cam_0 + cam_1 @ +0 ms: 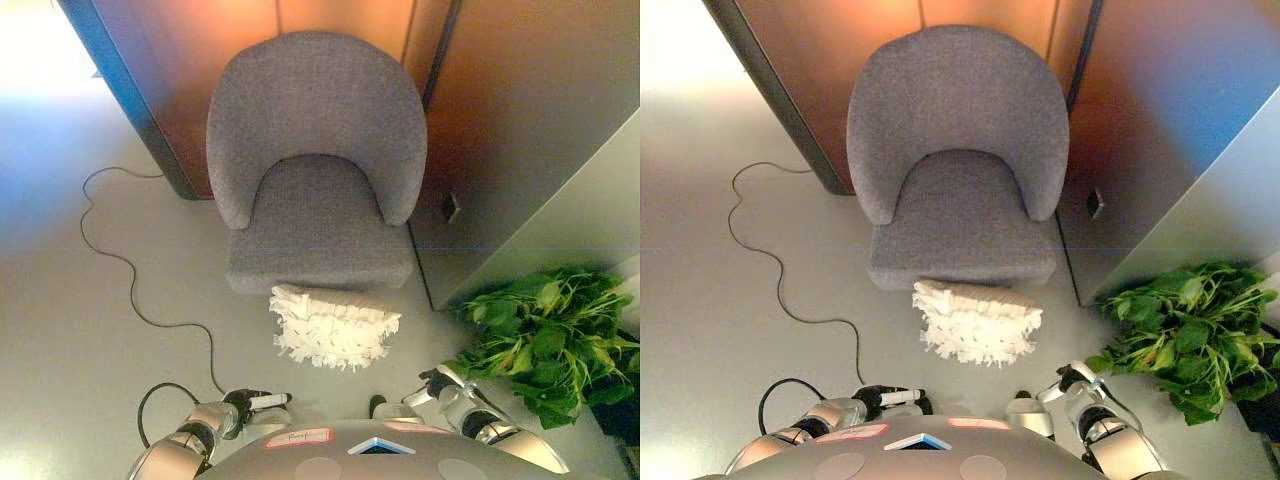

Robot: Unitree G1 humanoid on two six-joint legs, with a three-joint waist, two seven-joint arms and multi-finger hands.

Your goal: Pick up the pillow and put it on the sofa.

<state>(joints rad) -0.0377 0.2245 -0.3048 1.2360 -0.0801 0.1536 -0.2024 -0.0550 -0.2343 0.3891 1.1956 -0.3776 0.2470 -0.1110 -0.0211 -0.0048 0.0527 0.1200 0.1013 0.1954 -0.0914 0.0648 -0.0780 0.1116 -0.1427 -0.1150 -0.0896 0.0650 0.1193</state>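
The pillow [333, 326] lies ahead, between the left hand [252, 402] and right hand [441, 382]; neither holds anything, their fingers probably loose. The right hand should close on it before lifting it to the chair [318, 215].

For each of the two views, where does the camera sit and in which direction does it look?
Left eye view: on the robot's head, looking down at the grey sofa and the white pillow on the floor before it; left hand and right hand show low in the picture.
Right eye view: beside it on the head, looking down likewise; both hands show again.
Shared: sofa, pillow, the green plant at right, both hands.
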